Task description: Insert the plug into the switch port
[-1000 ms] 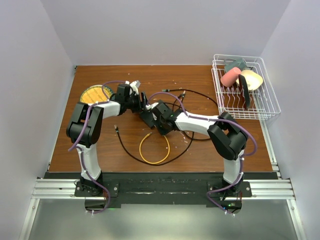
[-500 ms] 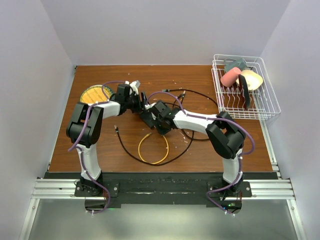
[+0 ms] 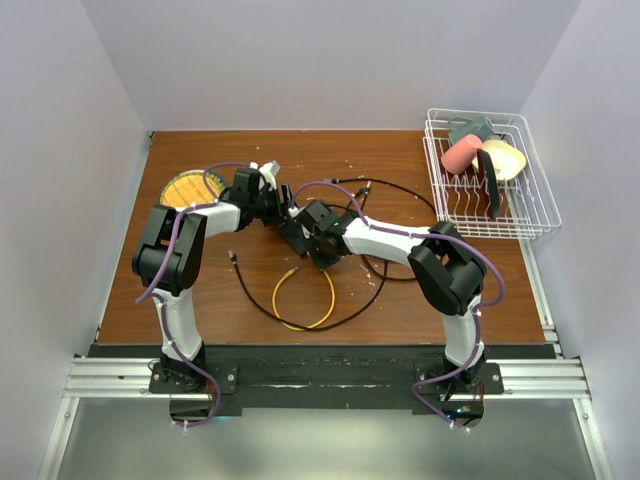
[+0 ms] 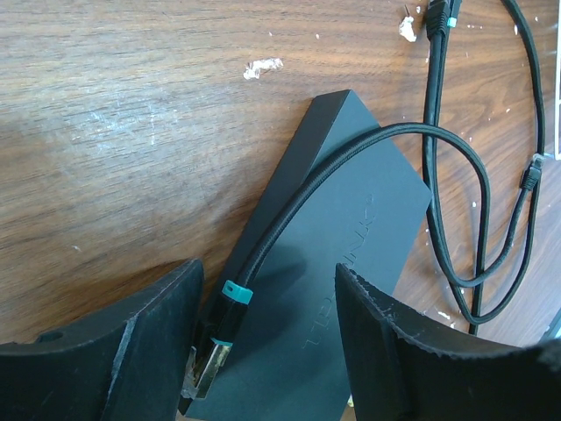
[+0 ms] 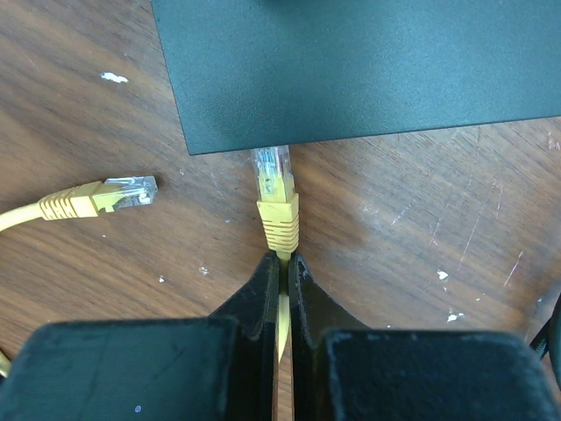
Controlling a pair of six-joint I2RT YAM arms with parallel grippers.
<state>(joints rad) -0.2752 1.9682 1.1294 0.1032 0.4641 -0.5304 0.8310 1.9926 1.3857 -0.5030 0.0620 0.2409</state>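
Observation:
The dark switch box [image 5: 368,61] lies flat on the table. My right gripper [image 5: 283,256] is shut on the yellow cable just behind the yellow plug [image 5: 276,197]. The plug's clear tip meets the box's long edge, and the switch port itself is hidden under that edge. In the left wrist view, my left gripper [image 4: 267,267] has its jaws wide, closed on the near end of the switch box [image 4: 351,219]. A black cable's teal-banded plug [image 4: 219,329] rests on the box by the left finger. From above, both grippers meet at the box [image 3: 298,234].
The yellow cable's other plug [image 5: 105,195] lies loose left of the held one, its loop [image 3: 300,298] nearer the arms. Black cables [image 4: 478,219] curl beside the box. A white wire rack [image 3: 520,215] with dishes stands at the back right, and an orange plate [image 3: 185,188] at the left.
My right gripper has edged left toward the box with the plug, and the yellow loop has slid left with it. The left arm has not moved.

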